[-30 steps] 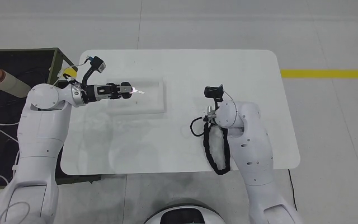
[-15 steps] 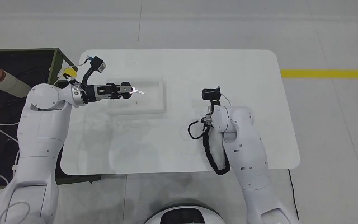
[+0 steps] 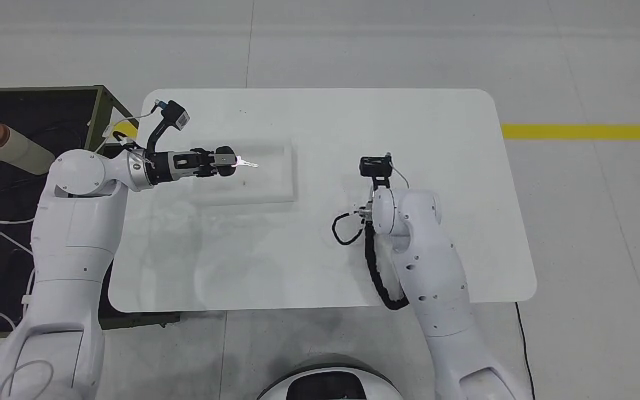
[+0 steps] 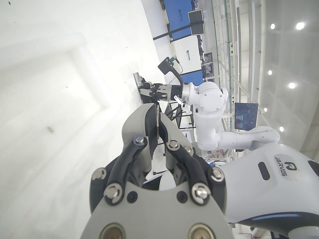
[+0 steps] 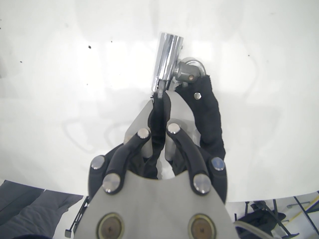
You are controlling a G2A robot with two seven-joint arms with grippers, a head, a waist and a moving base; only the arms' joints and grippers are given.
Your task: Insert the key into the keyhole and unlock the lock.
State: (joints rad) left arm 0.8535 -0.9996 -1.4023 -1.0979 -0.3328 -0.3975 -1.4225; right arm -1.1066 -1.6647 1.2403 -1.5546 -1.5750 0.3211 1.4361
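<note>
Right end effector [image 5: 160, 98] shifted slightly leftward, pinched on shiny chrome lock [image 5: 168, 55] with black sleeved cable [image 5: 209, 115], left end effector [image 4: 157, 111] pinching thin silver key [image 3: 247, 163].

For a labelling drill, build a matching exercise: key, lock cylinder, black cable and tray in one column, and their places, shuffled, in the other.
Column one:
1. key
2. chrome lock cylinder
3. black cable
4. white tray

Column two:
A. lies under the key
B. pinched in the left tool
C. held at its end by the right tool
D. curves alongside the right tool

Pairs: 1-B, 2-C, 3-D, 4-A.
</note>
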